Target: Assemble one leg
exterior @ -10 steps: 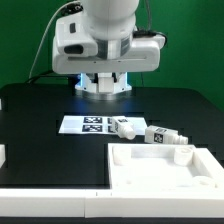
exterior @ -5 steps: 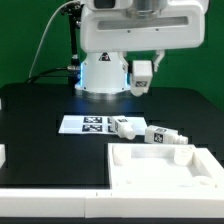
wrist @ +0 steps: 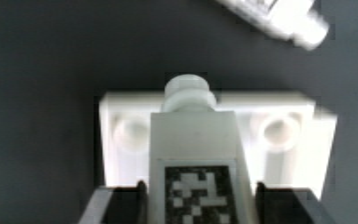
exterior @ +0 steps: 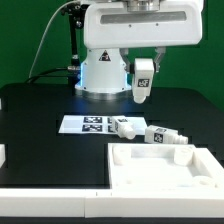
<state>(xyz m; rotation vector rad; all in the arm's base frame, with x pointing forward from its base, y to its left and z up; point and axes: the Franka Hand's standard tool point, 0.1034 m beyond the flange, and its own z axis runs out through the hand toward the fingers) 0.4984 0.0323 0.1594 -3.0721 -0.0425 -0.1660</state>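
Looking across the black table from the front, the closest thing is a long white rail, then the big white panel, flat, with a raised rim. Just past its far edge, at about 12 o'clock from it, two loose legs lie on their sides end to end. One is at the 3 o'clock end of the marker board. The other is a little nearer the panel. Both run roughly 10 to 4 o'clock.

Farther back and well above the table hangs the leg. It is upright, its long axis running 12 to 6 o'clock in the exterior view, the round peg end at 6 o'clock pointing down and the tag facing front. The hand is clamped on its upper part, so the leg sticks straight out below the hand, in line with it.

From the wrist view the leg runs away from the camera between the dark fingers, tag close by and peg end farthest. Beyond the peg shows the panel's edge with round sockets, well below. One loose leg is blurred beyond that.
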